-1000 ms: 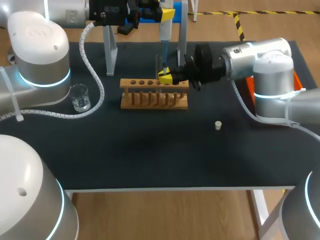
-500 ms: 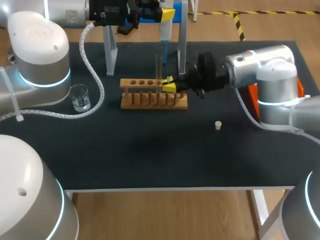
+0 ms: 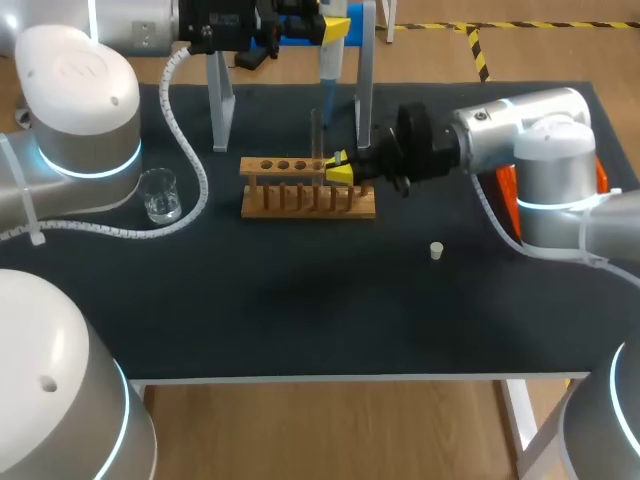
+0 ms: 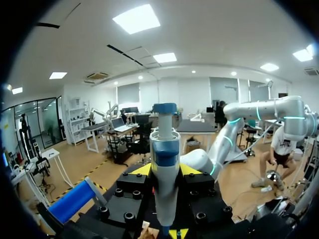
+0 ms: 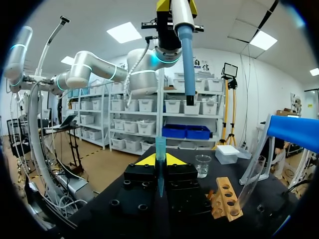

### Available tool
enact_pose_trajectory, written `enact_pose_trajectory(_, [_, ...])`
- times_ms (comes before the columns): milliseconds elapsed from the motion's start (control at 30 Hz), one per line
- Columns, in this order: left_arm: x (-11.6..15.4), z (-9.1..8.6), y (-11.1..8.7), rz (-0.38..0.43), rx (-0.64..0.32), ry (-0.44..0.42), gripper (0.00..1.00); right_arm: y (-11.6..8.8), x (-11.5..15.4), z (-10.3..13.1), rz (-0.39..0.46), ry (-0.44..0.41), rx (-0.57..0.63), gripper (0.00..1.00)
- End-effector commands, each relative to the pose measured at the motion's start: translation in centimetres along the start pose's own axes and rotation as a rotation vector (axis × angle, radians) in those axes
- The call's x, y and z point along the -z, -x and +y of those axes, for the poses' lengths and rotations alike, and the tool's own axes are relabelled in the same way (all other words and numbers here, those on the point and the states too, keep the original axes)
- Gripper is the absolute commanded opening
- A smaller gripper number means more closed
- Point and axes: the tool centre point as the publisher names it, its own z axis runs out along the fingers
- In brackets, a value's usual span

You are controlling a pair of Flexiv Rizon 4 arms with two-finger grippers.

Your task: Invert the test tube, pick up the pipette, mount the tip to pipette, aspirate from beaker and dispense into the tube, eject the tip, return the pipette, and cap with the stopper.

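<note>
The right gripper (image 3: 338, 169) reaches in flat beside the rack (image 3: 300, 190), squeezing a blue tip (image 5: 160, 149). The left gripper (image 3: 332, 28) hangs above the rack, pointing nearly level, gripping the pipette (image 4: 165, 159).

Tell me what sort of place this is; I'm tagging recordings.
Likely a robotics lab doing chemistry work: a wooden test tube rack, a glass beaker, a blue pipette in the left pincer.
</note>
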Motion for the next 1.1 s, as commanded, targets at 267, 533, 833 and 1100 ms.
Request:
enact_pose_trajectory(267, [0.25, -0.53, -0.17, -0.002, 0.004, -0.006, 0.0, -0.04, -0.12, 0.03, 0.003, -0.006, -0.001, 0.0])
enact_pose_trajectory(533, [0.24, -0.51, -0.19, 0.002, 0.005, -0.012, 0.0, 0.0, -0.18, -0.01, 0.003, -0.007, -0.002, 0.0])
enact_pose_trajectory(833, [0.21, -0.46, -0.16, 0.005, 0.013, -0.014, 0.0, -0.06, -0.1, -0.06, 0.0, -0.008, -0.002, 0.0])
enact_pose_trajectory(1100, [0.16, -0.43, -0.13, 0.013, 0.009, -0.019, 0.0, -0.18, 0.03, -0.07, -0.002, -0.008, -0.001, 0.0])
